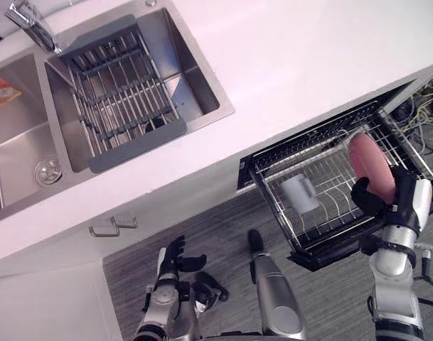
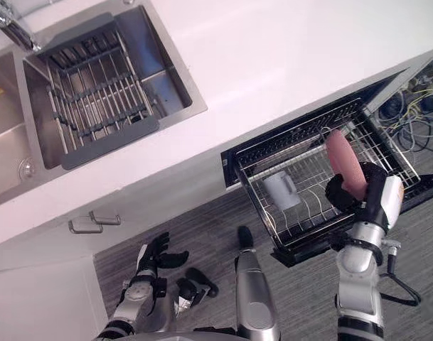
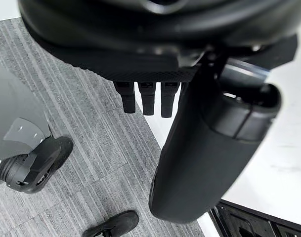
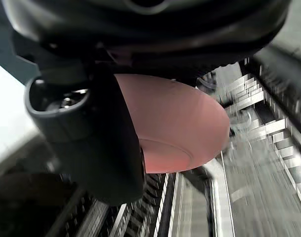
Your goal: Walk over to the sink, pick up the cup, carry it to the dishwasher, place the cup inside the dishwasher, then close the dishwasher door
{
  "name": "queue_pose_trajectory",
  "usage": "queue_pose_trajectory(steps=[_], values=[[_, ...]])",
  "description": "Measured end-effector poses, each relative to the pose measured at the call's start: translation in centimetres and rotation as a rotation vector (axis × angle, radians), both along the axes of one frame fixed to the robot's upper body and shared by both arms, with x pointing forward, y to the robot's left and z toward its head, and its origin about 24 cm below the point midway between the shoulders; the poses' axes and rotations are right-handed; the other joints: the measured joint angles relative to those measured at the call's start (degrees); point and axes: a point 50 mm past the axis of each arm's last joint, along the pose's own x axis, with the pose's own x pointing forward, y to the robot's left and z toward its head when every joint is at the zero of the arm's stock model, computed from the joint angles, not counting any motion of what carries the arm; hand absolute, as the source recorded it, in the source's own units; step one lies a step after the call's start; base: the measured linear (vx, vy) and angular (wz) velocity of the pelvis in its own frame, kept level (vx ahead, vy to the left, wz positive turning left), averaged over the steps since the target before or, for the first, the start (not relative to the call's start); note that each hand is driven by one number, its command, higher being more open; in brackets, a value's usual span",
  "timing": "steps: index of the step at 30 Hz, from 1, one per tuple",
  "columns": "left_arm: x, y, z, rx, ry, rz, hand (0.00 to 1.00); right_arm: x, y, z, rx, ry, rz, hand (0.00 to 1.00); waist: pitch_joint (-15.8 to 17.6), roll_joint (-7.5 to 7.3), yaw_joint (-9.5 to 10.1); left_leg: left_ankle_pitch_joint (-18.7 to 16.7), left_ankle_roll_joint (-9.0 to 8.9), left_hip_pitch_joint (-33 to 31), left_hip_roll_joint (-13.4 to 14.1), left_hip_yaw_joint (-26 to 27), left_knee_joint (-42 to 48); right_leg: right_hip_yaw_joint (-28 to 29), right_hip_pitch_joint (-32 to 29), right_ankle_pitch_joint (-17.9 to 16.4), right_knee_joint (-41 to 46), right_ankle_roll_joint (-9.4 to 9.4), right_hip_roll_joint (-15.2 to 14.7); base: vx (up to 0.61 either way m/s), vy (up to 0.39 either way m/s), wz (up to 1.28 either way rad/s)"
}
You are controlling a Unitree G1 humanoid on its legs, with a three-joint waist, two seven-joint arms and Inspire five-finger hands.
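Your right hand (image 1: pixel 371 200) is curled round a pink plate (image 1: pixel 371 165), thumb across its face in the wrist view, holding it on edge over the right part of the pulled-out rack (image 1: pixel 323 245) of the dishwasher (image 1: pixel 301 138). The cup (image 1: pixel 300 193) is not in either hand. It lies in the rack's left half, well apart from the plate.

The step looks like seating what you hold. Lower the plate edge-first, upright, between the wire tines, and keep it to the right so it stays clear of the cup. Let the rim settle in a slot before you loosen the thumb, because a tilted plate will likely topple onto the wires. Draw the hand straight up and out.

Your left hand (image 1: pixel 175 259) hangs low by the floor, fingers loosely spread and empty, so it is free for the door.
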Motion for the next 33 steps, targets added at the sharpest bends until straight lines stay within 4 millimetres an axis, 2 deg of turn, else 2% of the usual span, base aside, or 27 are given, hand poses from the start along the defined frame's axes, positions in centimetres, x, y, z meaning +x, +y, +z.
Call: queue_pose_trajectory(steps=[2, 3, 8, 14, 16, 19, 21, 22, 24, 25, 27, 28, 29, 30, 31, 33], values=[[0.7, -0.3, 0.4, -0.004, -0.02, -0.006, 0.9, 0.7, 0.2, -0.3, 0.031, 0.012, 0.014, 0.3, 1.01, 0.35, 0.63, -0.01, -0.01, -0.08, 0.01, 0.02, 0.05, -0.05, -0.14, 0.0, 0.21, 0.02, -0.03, 0.02, -0.009, 0.01], [0.9, -0.4, 0.6, -0.005, -0.028, -0.01, 0.9, 0.9, 0.3, -0.4, 0.036, 0.018, 0.017, 0.9, 1.18, 0.49, 1.07, -0.02, -0.03, -0.25, 0.01, 0.09, 0.04, -0.01, -0.38, 0.0, 0.24, 0.02, -0.03, 0.0, 0.0, 0.0], [1.5, -0.4, 0.9, -0.003, -0.045, -0.014, 0.9, 1.8, 0.6, -0.8, 0.077, 0.034, 0.029, 0.9, 1.45, 0.53, 1.14, -0.04, -0.06, -0.61, 0.01, 0.12, 0.14, 0.03, -0.82, -0.02, 0.44, 0.03, -0.03, 0.0, 0.0, 0.0], [2.1, -0.6, 1.3, -0.004, -0.062, -0.018, 0.9, 1.7, 1.1, 0.0, 0.085, -0.008, 0.033, 0.9, 1.56, 0.38, 1.23, -0.15, -0.11, -0.56, 0.29, 0.34, 0.45, 0.1, -0.83, -0.02, 0.48, 0.02, 0.15, 0.0, 0.0, 0.0], [2.3, -0.6, 1.5, -0.004, -0.071, -0.018, 0.9, 0.7, 1.5, 1.4, 0.053, -0.068, 0.044, 0.9, 1.62, 0.29, 1.28, -0.15, -0.11, -0.56, 0.4, 0.37, 0.54, 0.11, -0.83, -0.01, 0.49, 0.04, 0.26, 0.0, 0.0, 0.0], [2.9, -0.2, 2.2, 0.004, -0.109, 0.0, 0.9, -2.2, 1.6, 4.4, 0.016, -0.234, -0.002, 0.9, 2.52, -1.27, 1.25, -0.62, -0.2, -0.46, 1.55, 0.38, 1.96, -0.09, -0.45, -0.01, 0.75, 0.04, 0.84, 0.01, -0.031, -0.01], [3.0, -0.2, 2.3, 0.005, -0.112, 0.005, 0.9, -3.5, 1.3, 4.8, 0.011, -0.277, -0.042, 0.9, 2.75, -1.72, 1.24, -1.03, -0.27, -0.18, 2.21, 0.32, 2.81, -0.22, 0.06, -0.02, 0.82, 0.04, 1.18, 0.01, -0.048, -0.02], [2.9, -0.3, 2.2, 0.002, -0.105, 0.006, 0.9, -5.7, 0.4, 4.4, 0.017, -0.295, -0.117, 0.9, 2.77, -2.31, 1.18, -1.51, -0.19, 0.44, 2.78, 0.19, 3.55, -0.44, 1.01, -0.2, 0.85, -0.02, 1.43, 0.0, -0.041, 0.0], [2.7, -0.2, 2.1, 0.001, -0.1, 0.014, 0.9, -7.4, -0.3, 3.3, 0.053, -0.275, -0.173, 0.9, 2.78, -2.85, 0.92, -1.84, -0.29, 1.01, 3.04, -0.05, 3.93, -0.75, 1.74, -0.52, 1.0, -0.03, 1.46, 0.0, -0.008, 0.02], [2.6, 0.0, 2.0, -0.001, -0.094, 0.027, 0.9, -8.7, -0.7, 2.0, 0.096, -0.242, -0.222, 0.9, 2.67, -3.28, 0.74, -2.15, -0.42, 1.37, 3.29, -0.23, 4.26, -1.18, 2.24, -0.84, 1.19, -0.14, 1.49, -0.01, -0.022, 0.05], [1.9, 0.9, 1.5, 0.0, -0.074, 0.071, 0.9, -12.3, -1.4, -2.2, 0.244, -0.124, -0.366, 0.9, 1.95, -4.59, 0.0, -2.74, -0.81, 1.66, 3.32, -0.51, 4.51, -1.66, 2.61, -1.67, 2.02, -0.29, 1.25, 0.0, -0.024, 0.06], [1.6, 1.2, 1.3, 0.0, -0.066, 0.085, 0.9, -13.1, -1.4, -3.4, 0.293, -0.095, -0.399, 0.9, 1.79, -4.87, -0.46, -2.76, -0.77, 1.73, 3.31, -0.63, 4.57, -1.81, 2.73, -1.8, 2.12, -0.31, 1.18, 0.03, -0.015, 0.04], [0.9, 1.7, 0.9, 0.0, -0.039, 0.112, 0.9, -14.7, -1.2, -6.6, 0.412, -0.01, -0.472, 0.9, 1.48, -5.32, -1.27, -2.79, -0.74, 2.11, 3.34, -0.63, 4.67, -1.9, 3.08, -1.95, 2.21, -0.36, 1.16, 0.04, -0.011, 0.0], [0.7, 1.7, 0.7, 0.001, -0.031, 0.115, 0.9, -15.3, -1.0, -7.8, 0.461, 0.023, -0.498, 0.9, 1.45, -5.34, -1.51, -2.82, -0.76, 2.23, 3.36, -0.62, 4.75, -1.89, 3.14, -2.02, 2.32, -0.33, 1.16, 0.04, -0.015, -0.05], [0.4, 1.9, 0.5, 0.002, -0.018, 0.125, 0.9, -16.4, -0.2, -10.1, 0.56, 0.089, -0.533, 0.9, 1.44, -5.33, -1.66, -3.03, -0.79, 2.58, 3.4, -0.42, 4.83, -1.86, 3.14, -2.32, 2.83, -0.27, 1.17, 0.03, -0.013, -0.07], [-0.2, 2.2, 0.2, 0.003, 0.0, 0.142, 0.9, -17.2, 1.9, -13.2, 0.728, 0.181, -0.536, 0.9, 1.44, -5.32, -2.15, -3.19, -0.95, 3.14, 3.47, -0.15, 5.01, -1.86, 3.08, -2.77, 3.64, -0.44, 1.19, 0.03, -0.026, -0.08]])
